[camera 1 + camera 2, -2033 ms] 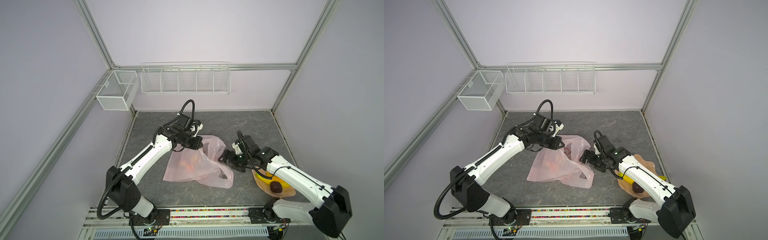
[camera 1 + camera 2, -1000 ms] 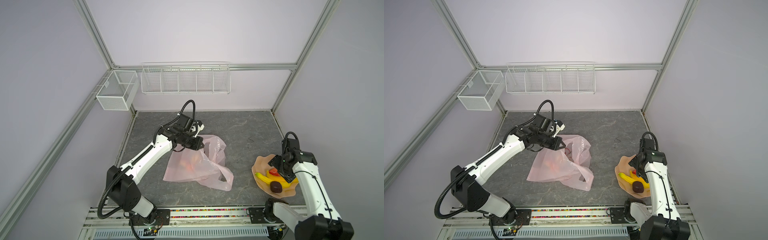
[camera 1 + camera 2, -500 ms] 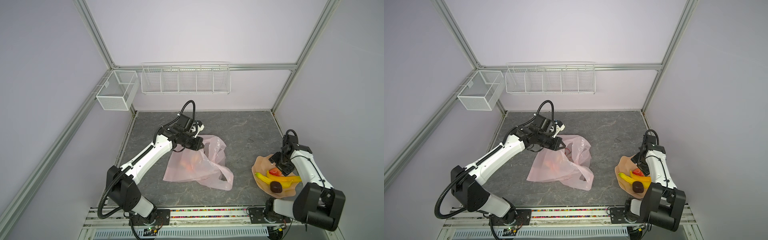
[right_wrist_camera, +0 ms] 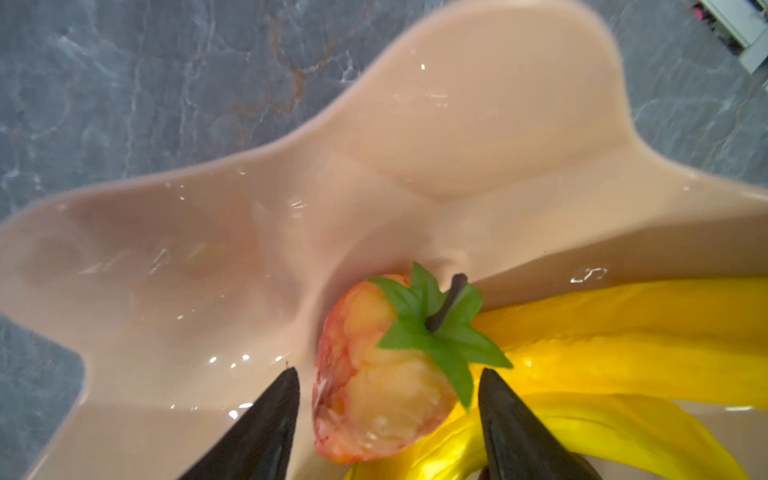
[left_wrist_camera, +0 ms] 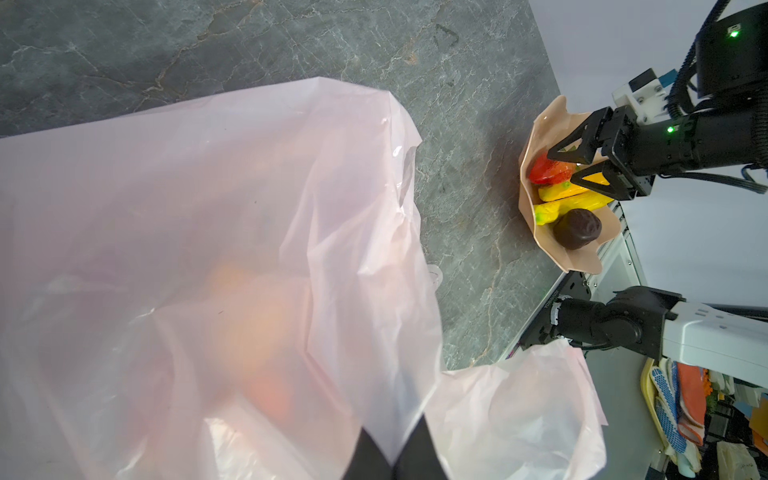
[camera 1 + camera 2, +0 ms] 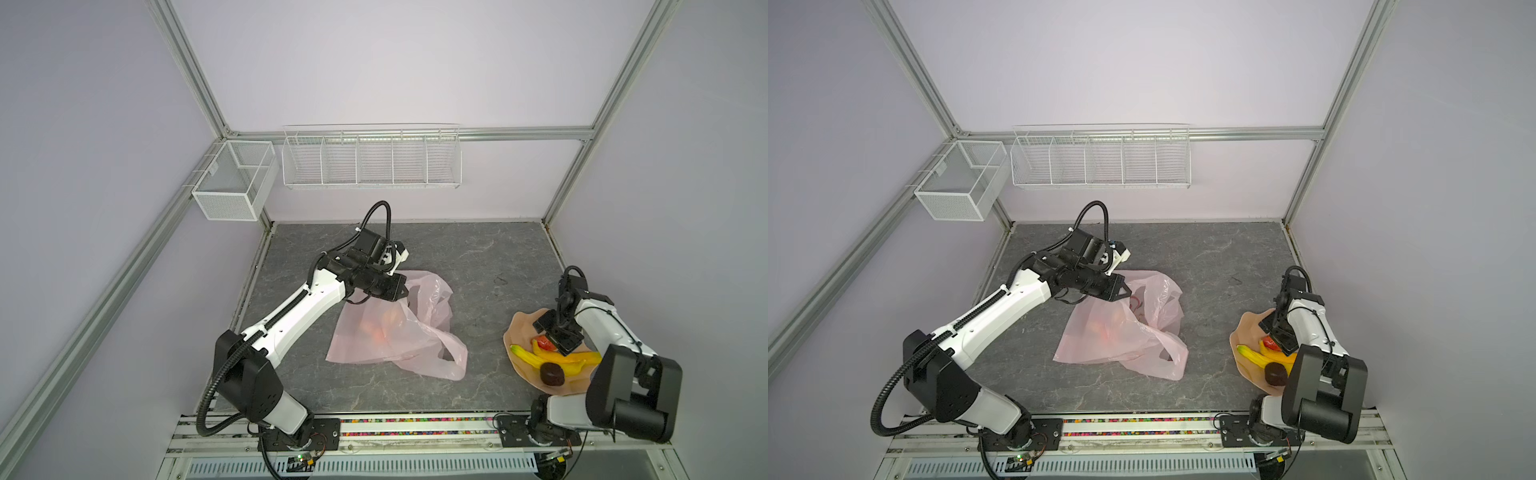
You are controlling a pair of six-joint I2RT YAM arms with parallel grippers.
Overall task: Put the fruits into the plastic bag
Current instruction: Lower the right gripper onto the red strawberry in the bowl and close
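Note:
The pale-pink plastic bag [image 6: 432, 328] [image 6: 1167, 307] [image 5: 208, 187] lies mid-table, its rim lifted by my left gripper [image 6: 403, 293] [image 6: 1126, 291] [image 5: 392, 449], which is shut on the film. Orange-coloured fruit [image 6: 380, 328] [image 5: 257, 324] shows blurred through the bag. On the peach plate [image 6: 519, 332] [image 6: 1246, 332] [image 4: 457, 124] lie yellow bananas [image 6: 557, 358] [image 4: 623, 332], a dark brown fruit [image 6: 552, 372] [image 5: 577, 228] and a red-yellow fruit [image 6: 544, 343] [image 4: 374, 399]. My right gripper [image 6: 555, 340] [image 4: 386, 374] is open, one jaw on each side of the red-yellow fruit, with small gaps.
The plate sits near the table's front right edge, close to the right arm's black elbow [image 6: 631, 395]. A white wire rack [image 6: 371, 160] hangs on the back wall and a mesh box [image 6: 232, 183] on the left wall. A metal rail [image 6: 415, 428] runs along the front.
The right arm swung from the bag's mouth to the plate and lowered its gripper over the red-yellow fruit, its jaws narrowing. The left gripper kept its hold on the bag and stayed put.

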